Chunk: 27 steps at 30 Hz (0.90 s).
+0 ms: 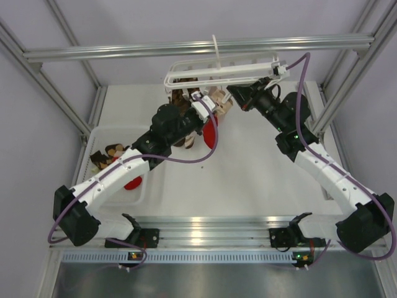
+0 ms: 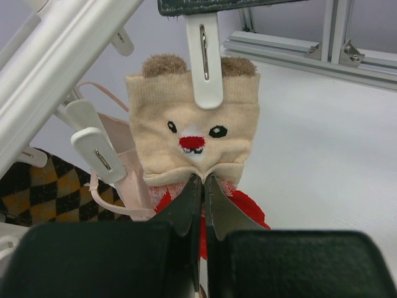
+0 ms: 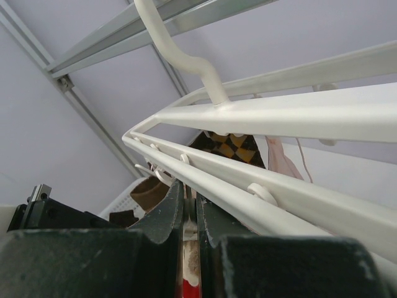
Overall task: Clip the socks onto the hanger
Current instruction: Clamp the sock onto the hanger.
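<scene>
Since unclipped socks sit in the white bin (image 1: 115,129) at far left, a brown sock (image 1: 102,158) and a red sock (image 1: 132,182) among them, the supply is within the left arm's reach. That arm runs diagonally up toward the hanger. The left end effector (image 2: 202,183) is clenched on a beige face sock with a red lower part. It pinches below the face, and the top edge is already up at a clip.

The beige face is the upper part of this same sock (image 2: 192,136), at a white clip (image 2: 205,62). Left of that in the wrist view, a pale pink sock (image 2: 124,180) and a checked sock (image 2: 37,192) in brown and yellow are also up on the hanger (image 3: 291,115).

The hanger's hook reaches up to the aluminium rail (image 1: 186,48), so the clips dangle above the tabletop (image 1: 248,167) and both arms can work from below. The right end effector (image 3: 188,198) is clenched tight right at the hanger's lower bars. A thin pale piece shows between its fingers, probably a clip or frame part held to steady the hanger, but I cannot tell which.

The tabletop is plain white and matte. Aluminium extrusions frame the cell, with pale lilac walls (image 1: 37,93) at the sides and back and bright, even light.
</scene>
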Each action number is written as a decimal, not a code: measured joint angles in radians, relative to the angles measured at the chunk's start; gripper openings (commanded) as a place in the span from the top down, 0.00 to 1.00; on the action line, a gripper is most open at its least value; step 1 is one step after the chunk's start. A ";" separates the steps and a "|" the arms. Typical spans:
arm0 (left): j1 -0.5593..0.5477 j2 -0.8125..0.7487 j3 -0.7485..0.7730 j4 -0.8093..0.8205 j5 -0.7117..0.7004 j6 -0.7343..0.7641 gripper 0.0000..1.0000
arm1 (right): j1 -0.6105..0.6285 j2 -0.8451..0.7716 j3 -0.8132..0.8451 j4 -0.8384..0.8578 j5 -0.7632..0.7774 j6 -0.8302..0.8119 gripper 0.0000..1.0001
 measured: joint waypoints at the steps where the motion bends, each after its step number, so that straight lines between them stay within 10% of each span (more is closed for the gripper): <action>1: -0.001 0.003 0.003 0.002 0.000 0.000 1.00 | 0.000 0.000 0.000 0.000 -0.001 0.000 1.00; 8: -0.009 0.022 0.036 0.018 0.000 -0.008 1.00 | -0.003 0.002 0.000 0.000 -0.003 0.000 0.99; 27: -0.019 0.004 0.040 -0.002 -0.025 -0.079 1.00 | -0.008 -0.003 -0.002 -0.068 -0.058 -0.011 0.32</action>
